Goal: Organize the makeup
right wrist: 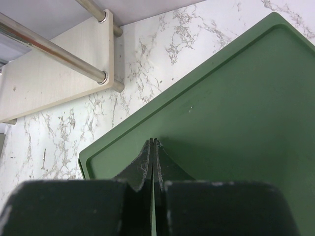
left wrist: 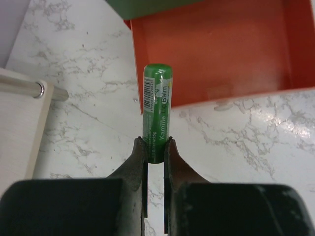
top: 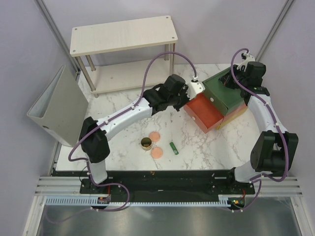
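Left hand (left wrist: pixel 155 142) pinches a green tube (left wrist: pixel 157 98); right hand (right wrist: pixel 153 141) closed over green box (right wrist: pixel 236 98).

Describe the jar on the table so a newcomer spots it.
Start at the marble table, near-left of the open orange drawer. Beside two peach discs and a green tube, the jar alone is dark with a gold rim.

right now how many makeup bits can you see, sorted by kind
dark green tubes: 2, one held in the left gripper
peach discs: 2
gold-rimmed jar: 1
total: 5
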Controlling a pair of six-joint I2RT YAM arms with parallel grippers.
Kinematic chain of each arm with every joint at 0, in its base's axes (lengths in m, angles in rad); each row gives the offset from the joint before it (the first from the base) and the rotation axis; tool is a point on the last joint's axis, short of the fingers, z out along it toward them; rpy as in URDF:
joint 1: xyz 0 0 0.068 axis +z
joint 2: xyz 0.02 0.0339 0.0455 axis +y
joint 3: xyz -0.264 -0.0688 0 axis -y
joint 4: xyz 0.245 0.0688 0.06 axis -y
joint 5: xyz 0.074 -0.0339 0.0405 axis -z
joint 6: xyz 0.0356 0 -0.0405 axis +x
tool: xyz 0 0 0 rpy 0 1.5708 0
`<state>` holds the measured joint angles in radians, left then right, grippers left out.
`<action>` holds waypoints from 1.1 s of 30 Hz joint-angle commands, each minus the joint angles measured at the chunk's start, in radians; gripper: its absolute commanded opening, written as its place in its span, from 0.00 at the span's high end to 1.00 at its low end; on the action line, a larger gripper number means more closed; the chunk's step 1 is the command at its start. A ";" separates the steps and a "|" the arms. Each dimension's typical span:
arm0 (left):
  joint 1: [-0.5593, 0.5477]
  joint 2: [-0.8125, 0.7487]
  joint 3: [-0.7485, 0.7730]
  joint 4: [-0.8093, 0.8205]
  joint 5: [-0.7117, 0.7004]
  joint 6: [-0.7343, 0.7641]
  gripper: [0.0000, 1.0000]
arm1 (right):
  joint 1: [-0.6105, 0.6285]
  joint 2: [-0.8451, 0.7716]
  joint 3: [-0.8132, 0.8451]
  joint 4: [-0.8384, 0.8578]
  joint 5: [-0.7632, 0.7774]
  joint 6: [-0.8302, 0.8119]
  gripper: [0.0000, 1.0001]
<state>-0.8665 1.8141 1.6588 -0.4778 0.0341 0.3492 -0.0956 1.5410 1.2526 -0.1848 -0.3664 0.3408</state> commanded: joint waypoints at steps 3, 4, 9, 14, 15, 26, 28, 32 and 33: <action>-0.072 0.126 0.186 -0.001 -0.013 0.036 0.97 | 0.010 0.096 -0.102 -0.351 0.024 -0.043 1.00; -0.080 0.139 0.221 -0.008 -0.020 0.040 0.96 | 0.011 0.094 -0.102 -0.352 0.026 -0.043 1.00; -0.120 0.205 0.269 -0.030 -0.069 0.082 0.90 | 0.011 0.094 -0.104 -0.352 0.027 -0.045 1.00; -0.129 0.203 0.257 -0.033 -0.097 0.070 0.43 | 0.011 0.094 -0.104 -0.351 0.029 -0.045 1.00; -0.129 0.199 0.253 -0.033 -0.105 0.071 0.42 | 0.011 0.096 -0.104 -0.352 0.027 -0.045 1.00; -0.129 -0.024 0.101 0.001 -0.112 0.117 0.41 | 0.011 0.096 -0.105 -0.347 0.021 -0.043 1.00; -0.129 -0.109 -0.022 0.005 -0.074 0.172 0.41 | 0.011 0.096 -0.105 -0.347 0.021 -0.042 1.00; -0.129 -0.229 -0.246 0.004 -0.039 0.266 0.41 | 0.010 0.100 -0.105 -0.347 0.017 -0.042 1.00; -0.129 -0.248 -0.325 0.004 -0.008 0.283 0.41 | 0.011 0.103 -0.105 -0.347 0.017 -0.042 1.00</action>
<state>-0.9943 1.6630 1.5146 -0.4828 -0.0475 0.4961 -0.0956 1.5394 1.2507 -0.1764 -0.3706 0.3408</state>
